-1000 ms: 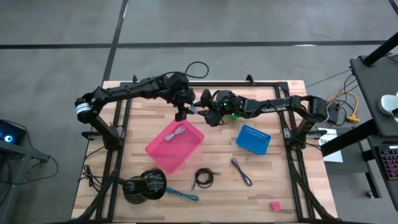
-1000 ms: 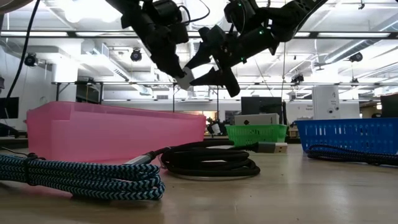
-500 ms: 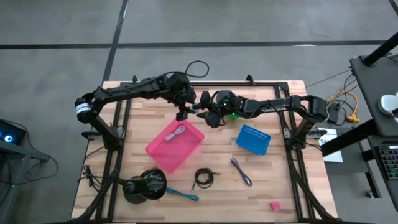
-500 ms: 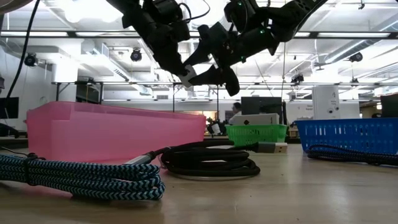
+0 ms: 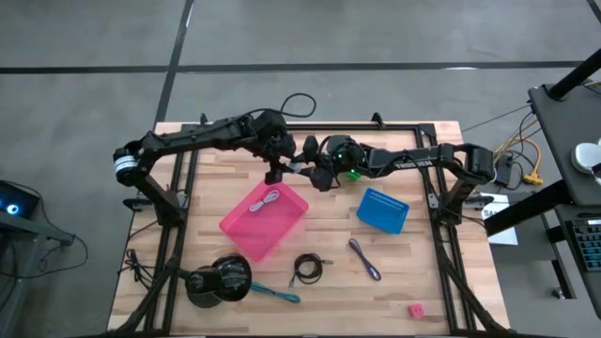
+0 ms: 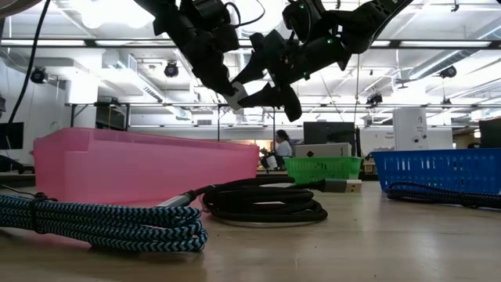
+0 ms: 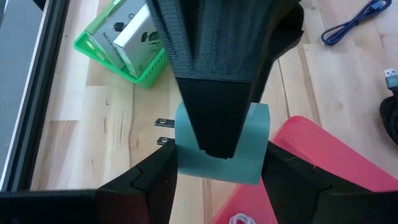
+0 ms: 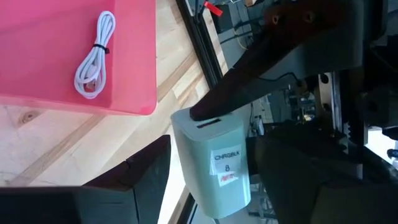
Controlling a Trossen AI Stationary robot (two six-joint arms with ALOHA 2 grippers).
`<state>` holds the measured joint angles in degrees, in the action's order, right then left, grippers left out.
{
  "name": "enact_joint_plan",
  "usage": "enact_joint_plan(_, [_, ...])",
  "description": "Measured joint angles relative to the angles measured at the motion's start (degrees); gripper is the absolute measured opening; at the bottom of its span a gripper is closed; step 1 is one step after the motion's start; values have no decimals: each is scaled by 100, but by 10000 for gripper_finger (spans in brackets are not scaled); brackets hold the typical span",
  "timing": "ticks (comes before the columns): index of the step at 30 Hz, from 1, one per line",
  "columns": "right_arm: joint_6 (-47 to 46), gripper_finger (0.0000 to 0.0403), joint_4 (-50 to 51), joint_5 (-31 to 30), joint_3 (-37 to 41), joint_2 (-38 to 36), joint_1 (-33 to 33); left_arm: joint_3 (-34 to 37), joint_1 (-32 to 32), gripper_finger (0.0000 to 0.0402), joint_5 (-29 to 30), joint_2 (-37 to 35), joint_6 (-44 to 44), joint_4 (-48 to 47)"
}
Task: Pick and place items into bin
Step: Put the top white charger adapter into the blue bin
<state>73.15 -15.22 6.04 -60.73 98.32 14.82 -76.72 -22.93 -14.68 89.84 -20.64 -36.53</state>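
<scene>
A pale charger block (image 8: pixel 219 163) with two metal prongs (image 7: pixel 163 132) hangs in the air over the table, just beyond the far corner of the pink bin (image 5: pixel 264 219). My left gripper (image 5: pixel 277 170) is shut on it. My right gripper (image 5: pixel 306 173) is open, level with it, with its fingers on either side of the same block (image 6: pixel 237 95). A white cord (image 8: pixel 93 55) lies inside the pink bin. A black cord (image 5: pixel 308 269), a purple cord (image 5: pixel 364 258), a teal cord (image 5: pixel 278 294) and a red block (image 5: pixel 415 309) lie on the near part of the table. My left gripper pinches the charger block (image 7: pixel 186 158) between its two fingers (image 7: pixel 152 180), slanting down from the table's left. The block is lifted clear of the table. My right gripper's fingers (image 8: pixel 146 177) stand close along two sides of the block; I cannot tell whether they touch it.
A blue bin (image 5: pixel 382 208) sits right of the pink one. A green basket (image 7: pixel 118 46) holding a white box stands under my right arm. A large black round object (image 5: pixel 218 280) sits near the table's near-left corner. A person shows far off in the room (image 6: pixel 280 146).
My right gripper has edged toward the table's left, closer around the block held by my left gripper. The block and my left gripper have stayed nearly where they were.
</scene>
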Motion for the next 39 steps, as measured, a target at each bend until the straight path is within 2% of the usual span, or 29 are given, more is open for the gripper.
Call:
enact_joint_plan(19, [49, 109, 45, -31, 0, 4, 6, 12, 19, 196, -72, 0, -21, -36])
enact_joint_plan(27, [-157, 106, 7, -428, 0, 2, 4, -7, 16, 238, 162, 0, 57, -67])
enact_joint_plan(34, [-413, 106, 269, -518, -2, -33, 12, -38, 16, 246, 232, -113, 61, -394])
enact_joint_plan(39, [-893, 106, 524, -790, -2, -82, 8, -17, 6, 247, 983, -355, 70, -457])
